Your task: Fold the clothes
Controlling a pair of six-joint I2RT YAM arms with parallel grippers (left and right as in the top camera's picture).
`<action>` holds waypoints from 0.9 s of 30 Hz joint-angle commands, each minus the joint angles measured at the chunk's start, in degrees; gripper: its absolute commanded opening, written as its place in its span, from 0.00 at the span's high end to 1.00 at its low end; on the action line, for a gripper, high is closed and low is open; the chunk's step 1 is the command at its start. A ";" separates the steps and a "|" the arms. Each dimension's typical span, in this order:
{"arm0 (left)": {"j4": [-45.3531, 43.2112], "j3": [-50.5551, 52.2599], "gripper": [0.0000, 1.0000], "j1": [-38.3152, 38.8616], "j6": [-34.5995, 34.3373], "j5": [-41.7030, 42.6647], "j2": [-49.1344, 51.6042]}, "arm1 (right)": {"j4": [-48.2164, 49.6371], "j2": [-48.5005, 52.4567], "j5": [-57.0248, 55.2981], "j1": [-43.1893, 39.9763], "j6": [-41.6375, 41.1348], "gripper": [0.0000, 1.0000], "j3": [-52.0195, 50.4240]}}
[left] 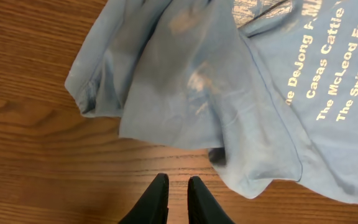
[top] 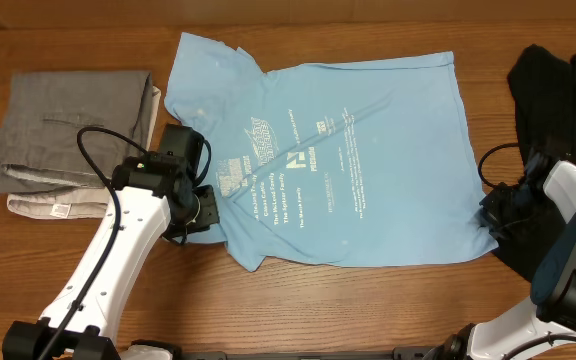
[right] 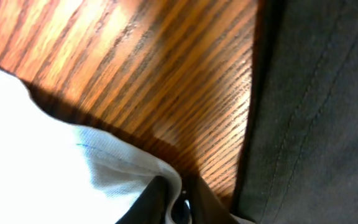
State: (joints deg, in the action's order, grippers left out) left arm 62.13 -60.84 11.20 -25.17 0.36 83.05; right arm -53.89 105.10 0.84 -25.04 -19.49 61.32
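Light blue T-shirt point(top: 368, 150) spread across the middle of the wooden table point(top: 298, 310), white print up, mostly flat, near sleeve point(left: 166, 81) bunched and rumpled. Soft, thin knit by the look of it: light, limp, likely to sag and drag, so best pinched at hem corners or sleeve seams. Left gripper point(left: 178, 196) just short of that sleeve, jaws nearly together on nothing. Right gripper point(right: 176, 202) at the hem corner, cloth curling against the fingers; clamped or not, cannot tell. Folded grey fabric point(top: 73, 125) off to the left, dark heap point(top: 558, 75) at right.
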 commanded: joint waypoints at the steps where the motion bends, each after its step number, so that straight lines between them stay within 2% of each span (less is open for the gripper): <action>1: 0.66 -0.85 0.85 -0.74 -0.68 -0.87 0.09 | 0.92 1.64 0.04 0.17 -0.02 0.85 -1.77; 5: 2.78 -0.76 0.80 -2.60 -1.68 1.03 0.09 | 1.05 1.64 3.10 0.17 0.02 0.86 -1.60; 6: 4.42 -0.11 0.80 -2.95 -1.66 4.28 0.11 | 1.14 1.64 3.10 0.17 0.00 0.86 -1.60; 11: 4.87 3.67 0.81 -1.70 -2.14 8.52 0.11 | 1.09 1.64 3.10 0.17 0.00 0.85 -1.60; 15: 3.34 6.95 0.66 -1.49 -2.08 2.01 0.11 | 1.14 1.64 3.10 0.17 0.00 0.85 -1.60; 17: 2.60 7.23 0.66 -2.10 -1.99 -2.82 0.11 | 1.18 1.64 3.13 0.17 -0.02 0.85 -1.60; 21: -0.37 6.80 0.64 -4.15 3.85 -6.95 0.11 | 1.14 1.64 4.00 0.24 -0.04 0.85 -1.60; 24: -1.62 6.99 0.67 -5.86 7.32 -5.88 0.22 | 1.40 1.64 3.98 0.24 -0.04 0.85 -1.60; 27: -4.63 8.59 0.66 -6.25 10.60 -4.92 0.52 | 1.77 1.64 3.98 0.24 -0.07 0.85 -1.60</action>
State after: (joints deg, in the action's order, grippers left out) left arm 59.35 -53.84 5.45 -20.32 -3.53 83.15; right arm -53.71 105.10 2.00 -25.10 -19.49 61.32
